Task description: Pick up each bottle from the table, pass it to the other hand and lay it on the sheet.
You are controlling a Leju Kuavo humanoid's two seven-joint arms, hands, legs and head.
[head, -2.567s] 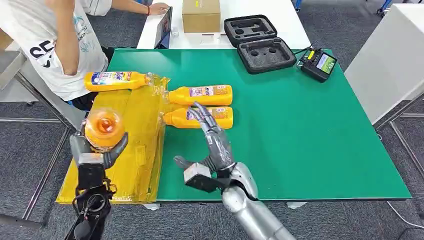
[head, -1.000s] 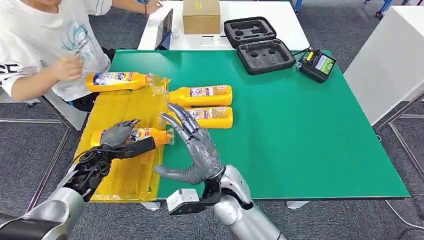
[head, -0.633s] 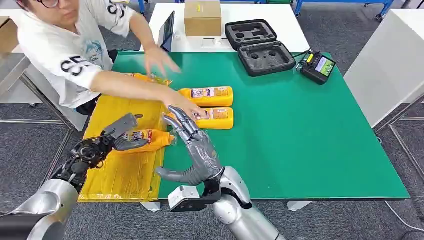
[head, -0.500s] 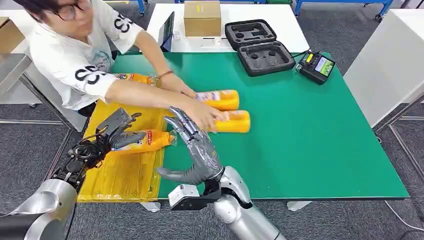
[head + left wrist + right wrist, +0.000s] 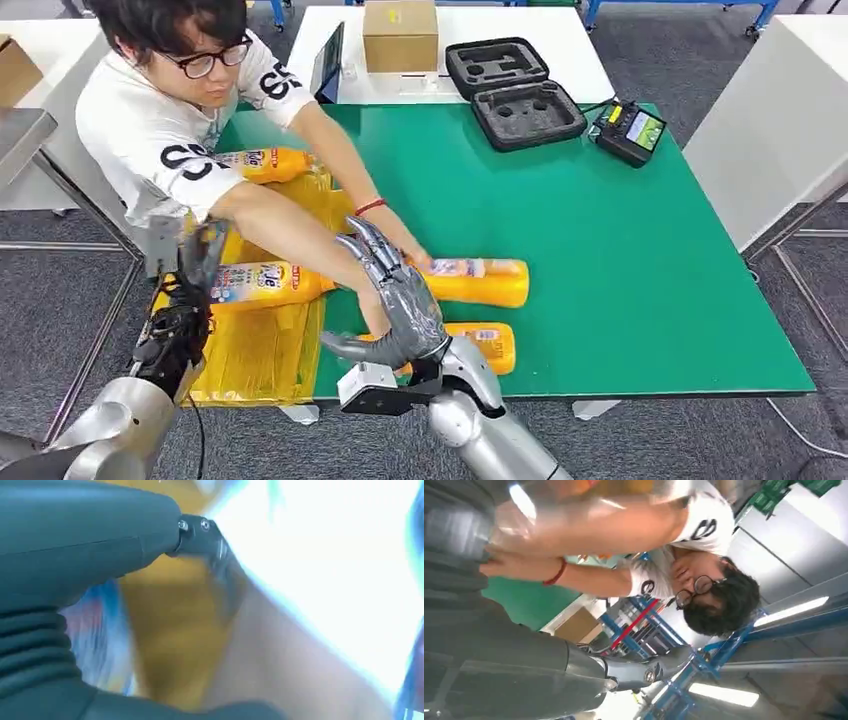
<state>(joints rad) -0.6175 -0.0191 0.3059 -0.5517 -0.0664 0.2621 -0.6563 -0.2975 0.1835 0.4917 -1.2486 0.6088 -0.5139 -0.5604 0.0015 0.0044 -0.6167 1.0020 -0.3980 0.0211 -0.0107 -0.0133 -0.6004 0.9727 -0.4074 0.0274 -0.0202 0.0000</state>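
An orange bottle (image 5: 262, 285) lies on the yellow sheet (image 5: 262, 352) at the table's left, with no hand on it. My left hand (image 5: 190, 262) is raised beside its base end, fingers apart and empty; its thumb (image 5: 90, 530) shows blurred in the left wrist view. My right hand (image 5: 393, 300) stands open over the green table (image 5: 620, 260), fingers spread upward. A person's hand rests on a second bottle (image 5: 478, 282) just beyond it. A third bottle (image 5: 487, 345) lies near the front edge, partly hidden behind my right hand. Another bottle (image 5: 262, 163) lies at the sheet's far end.
A person (image 5: 170, 110) leans in from the far left, both arms stretched across the sheet and table in front of my hands. A black foam case (image 5: 515, 90), a controller (image 5: 630, 130) and a cardboard box (image 5: 400, 35) sit at the back.
My left hand has let go of the bottle on the sheet and lifted away. The person has slid two bottles toward the front edge. My right hand has barely moved.
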